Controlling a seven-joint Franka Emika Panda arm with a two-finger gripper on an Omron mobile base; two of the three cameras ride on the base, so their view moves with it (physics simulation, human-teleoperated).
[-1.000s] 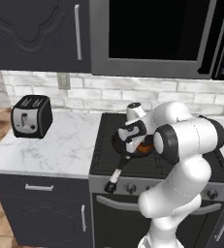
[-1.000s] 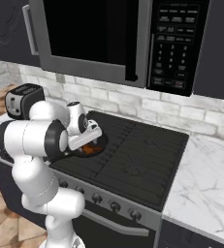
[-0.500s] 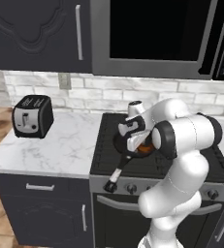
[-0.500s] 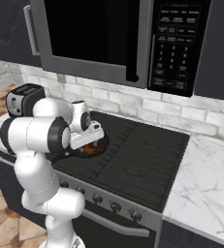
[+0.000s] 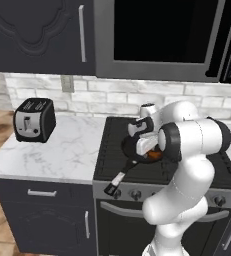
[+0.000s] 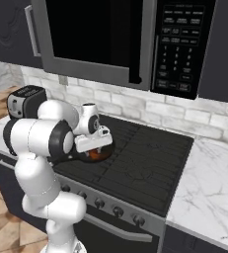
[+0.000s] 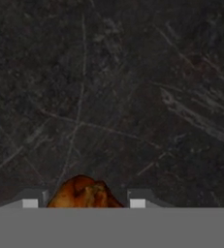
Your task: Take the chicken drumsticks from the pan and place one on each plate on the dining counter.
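Hand view has the tool (image 7: 84,196) low in the pan (image 7: 113,87), its two tips wide apart on either side of an orange-brown drumstick (image 7: 86,193), so the jaws look still open around the meat; a second ago they stood wide too, and the arm had already dropped into the pan. That suggests the grasp on the first drumstick has not yet been made, and closing the jaws is probably next. Only the scratched black pan floor spreads ahead of the tips. In the left base view the pan (image 5: 132,150) sits on the front left of the stove (image 5: 112,155), its long handle (image 5: 118,179) poking past the front edge, with the tool (image 5: 148,146) bent down over it and a glimpse of orange meat (image 5: 154,155) beside it. Whether that is the second drumstick I cannot tell. A toaster (image 5: 33,120) stands well apart on the marble desk (image 5: 62,155) to the left. The microwave (image 6: 110,39) hangs close overhead, so a straight rise has limited room, and the handle could catch the arm on the way out. No plates appear here; the base will have to drive to them.
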